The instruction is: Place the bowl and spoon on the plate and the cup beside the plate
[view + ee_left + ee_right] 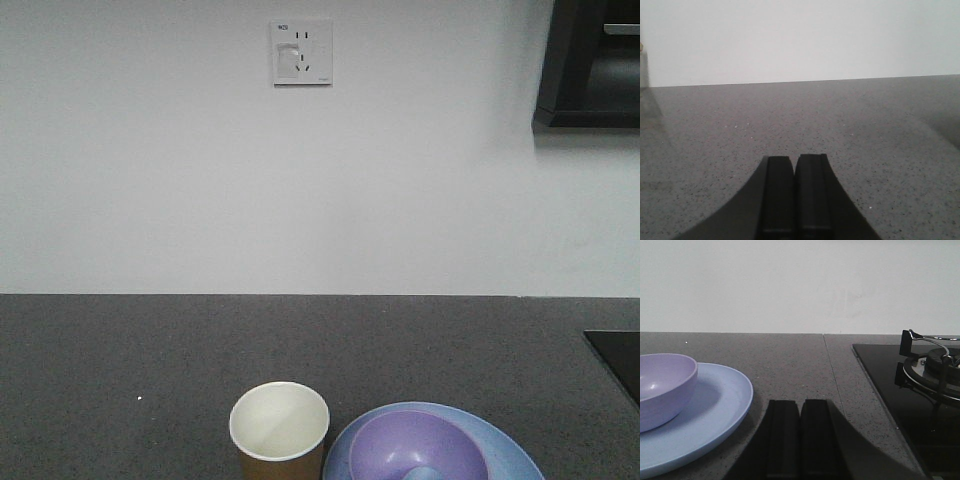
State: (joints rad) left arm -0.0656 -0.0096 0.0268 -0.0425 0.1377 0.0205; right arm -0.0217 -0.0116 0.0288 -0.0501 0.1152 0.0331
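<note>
The lavender bowl point(415, 447) sits on the light blue plate point(500, 440) at the counter's near edge; a pale blue bit inside the bowl, likely the spoon point(422, 472), is cut off by the frame. The brown paper cup point(279, 428) stands upright just left of the plate, close to its rim. From the right wrist view, the bowl point(662, 387) rests on the plate point(715, 415) at left. My right gripper point(800, 402) is shut and holds nothing, low over the counter right of the plate. My left gripper point(794, 158) is shut too, over bare counter.
A black gas hob point(910, 385) with a burner grate point(930, 365) lies to the right of the plate, and its corner point(618, 355) shows in the front view. A white wall with a socket point(301, 52) backs the dark speckled counter point(150, 340).
</note>
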